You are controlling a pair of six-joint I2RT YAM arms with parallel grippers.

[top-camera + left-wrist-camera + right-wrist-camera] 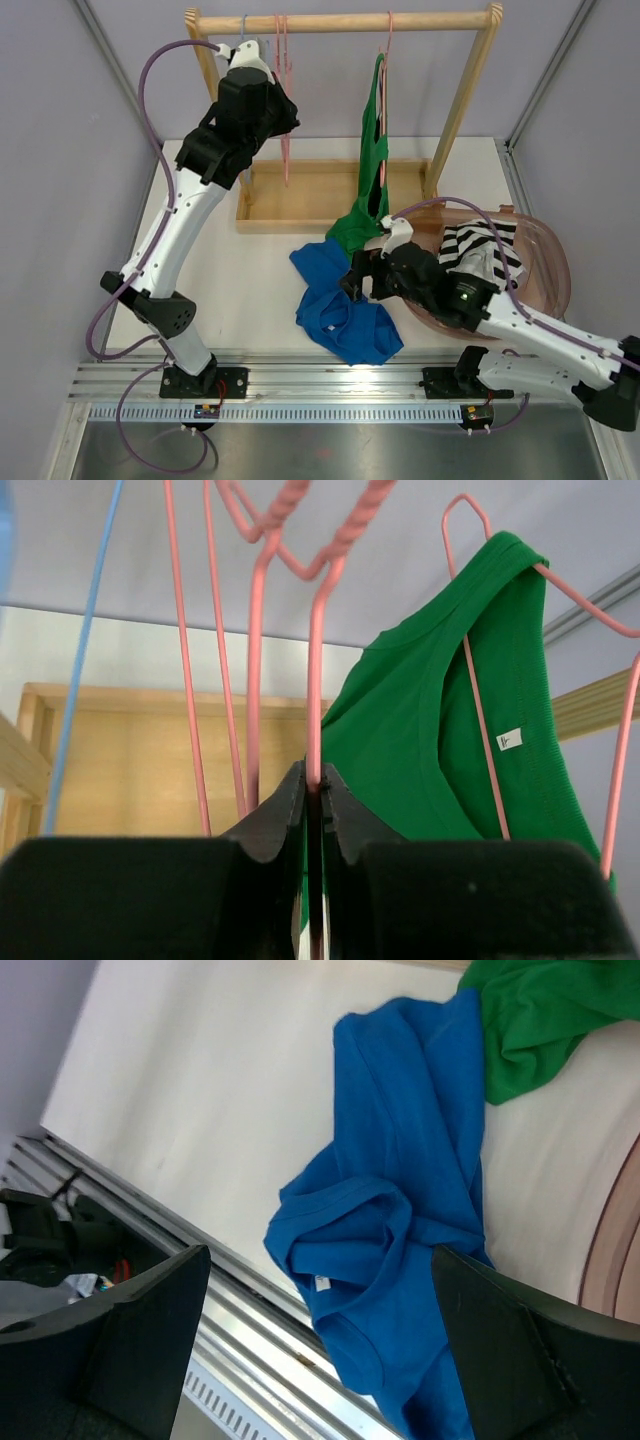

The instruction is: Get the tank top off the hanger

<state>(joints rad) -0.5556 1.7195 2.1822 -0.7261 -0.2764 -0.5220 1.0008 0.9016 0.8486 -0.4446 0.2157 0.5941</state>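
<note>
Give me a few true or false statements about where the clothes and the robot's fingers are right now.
The green tank top hangs on a pink hanger. True.
The left fingers are open and hold nothing. False: they are shut on an empty pink hanger.
The blue garment lies on the table. True.
The striped garment lies on the table. False: it lies in the pink basket.
The right fingers grip the blue garment. False: they are open.
</note>
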